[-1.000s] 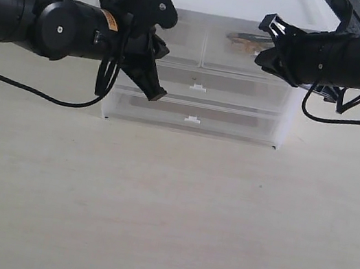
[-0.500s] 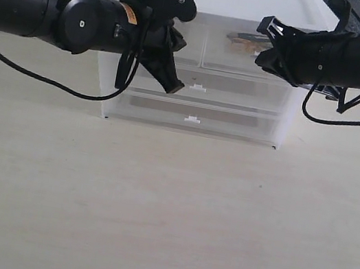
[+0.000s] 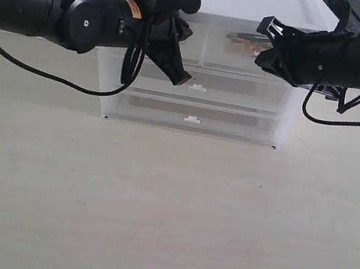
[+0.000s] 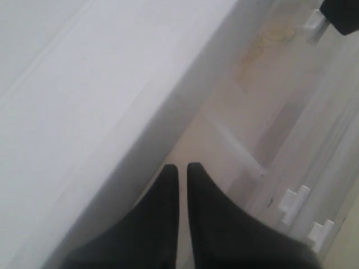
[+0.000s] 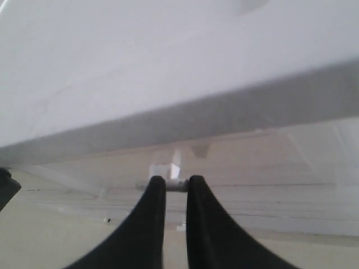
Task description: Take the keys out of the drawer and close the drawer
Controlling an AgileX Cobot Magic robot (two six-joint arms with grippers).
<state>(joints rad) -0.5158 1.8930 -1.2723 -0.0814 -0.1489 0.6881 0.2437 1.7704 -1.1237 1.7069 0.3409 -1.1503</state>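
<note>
The keys [image 3: 247, 42] show as a gold and dark smudge through the translucent top right drawer [image 3: 238, 60] of the clear plastic unit. My right gripper [image 3: 264, 43] is at that drawer's front. In the right wrist view, the right gripper [image 5: 175, 184] is shut on the drawer's small white tab handle [image 5: 175, 185]. How far out the drawer stands I cannot tell. My left gripper [image 3: 180, 75] hangs before the top left drawer. In the left wrist view the left gripper [image 4: 183, 168] is shut with nothing between its fingers.
The unit has a white top [image 4: 84, 84] and two full-width drawers [image 3: 194, 113] with white tabs below the top pair. It stands at the back of a pale table [image 3: 167, 209]. Black cables hang from both arms.
My left arm has swung right and up, bringing its gripper in front of the unit's left half. The right arm and the drawer have not visibly moved.
</note>
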